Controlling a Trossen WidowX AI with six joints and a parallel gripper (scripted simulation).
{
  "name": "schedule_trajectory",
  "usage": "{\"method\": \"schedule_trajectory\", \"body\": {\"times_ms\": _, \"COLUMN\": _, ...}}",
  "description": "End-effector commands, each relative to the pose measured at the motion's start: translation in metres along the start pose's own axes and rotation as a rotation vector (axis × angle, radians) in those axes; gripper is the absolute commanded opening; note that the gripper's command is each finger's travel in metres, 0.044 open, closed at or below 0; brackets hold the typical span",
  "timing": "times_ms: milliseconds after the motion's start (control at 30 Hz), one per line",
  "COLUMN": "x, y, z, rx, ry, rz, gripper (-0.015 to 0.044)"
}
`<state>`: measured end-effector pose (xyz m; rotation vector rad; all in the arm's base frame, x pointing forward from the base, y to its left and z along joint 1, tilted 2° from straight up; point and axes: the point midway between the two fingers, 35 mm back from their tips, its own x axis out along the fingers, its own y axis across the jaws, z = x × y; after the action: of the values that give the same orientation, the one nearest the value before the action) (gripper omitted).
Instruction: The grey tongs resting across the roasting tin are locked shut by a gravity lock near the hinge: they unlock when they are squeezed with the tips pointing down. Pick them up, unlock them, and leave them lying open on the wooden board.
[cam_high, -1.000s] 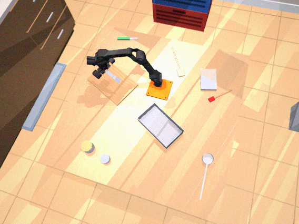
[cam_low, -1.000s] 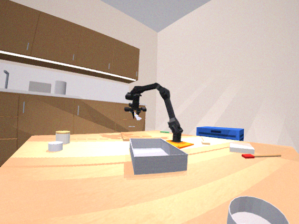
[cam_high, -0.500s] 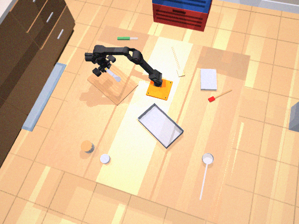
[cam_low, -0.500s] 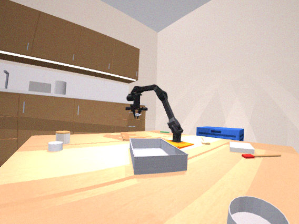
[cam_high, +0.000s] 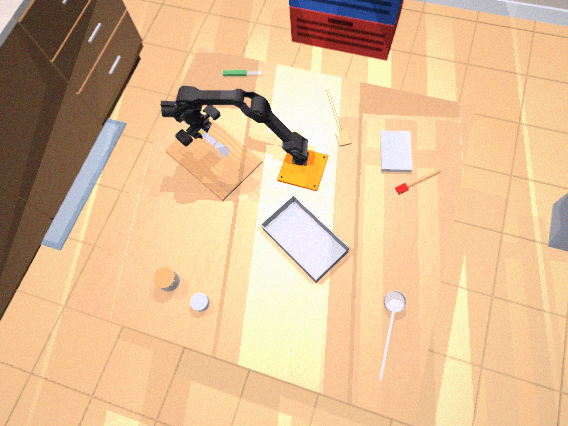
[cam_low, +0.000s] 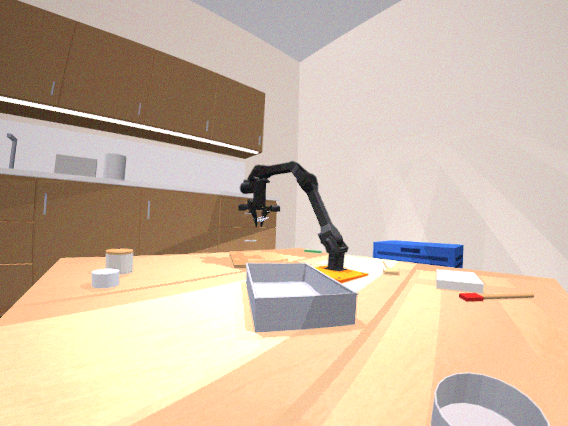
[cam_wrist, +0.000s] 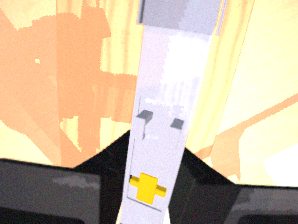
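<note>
Tool (cam_high: 199, 129) (cam_low: 258, 223) (cam_wrist: 148, 138): you have it clamped on the tongs, up in the air over the board, its fingers pointing down.
Tongs (cam_high: 216, 144) (cam_low: 262, 219) (cam_wrist: 167, 75): you see them between the fingers, above the board and apart from it; whether they are unlocked, you cannot tell.
Yellow piece (cam_wrist: 147, 188): it sits on the tongs, close to the fingers.
Wooden board (cam_high: 235, 167) (cam_low: 240, 259): it lies flat on the bench (cam_high: 170, 235) (cam_low: 165, 350), left of the arm's orange base plate (cam_high: 316, 176) (cam_low: 356, 274).
Roasting tin (cam_high: 305, 240) (cam_low: 304, 311): you find it nearer than the base plate, with nothing across it.
Jar with orange lid (cam_high: 165, 278) (cam_low: 119, 262): near left, just beside a white round container (cam_high: 199, 302) (cam_low: 105, 278).
Red-headed brush (cam_high: 402, 188) (cam_low: 471, 297): right of the base plate, near a white block (cam_high: 396, 151) (cam_low: 459, 280).
</note>
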<state>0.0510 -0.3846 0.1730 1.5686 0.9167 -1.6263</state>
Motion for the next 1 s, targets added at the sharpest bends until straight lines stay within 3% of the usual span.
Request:
{"method": "schedule_trajectory", "body": {"times_ms": 0, "x": 0.007, "y": 0.001, "z": 0.001, "rx": 0.003, "ry": 0.003, "rz": 0.003, "gripper": -0.0150}}
{"method": "schedule_trajectory", "body": {"times_ms": 967, "x": 0.055, "y": 0.004, "z": 0.003, "rx": -0.002, "ry": 0.006, "rz": 0.007, "gripper": -0.0150}}
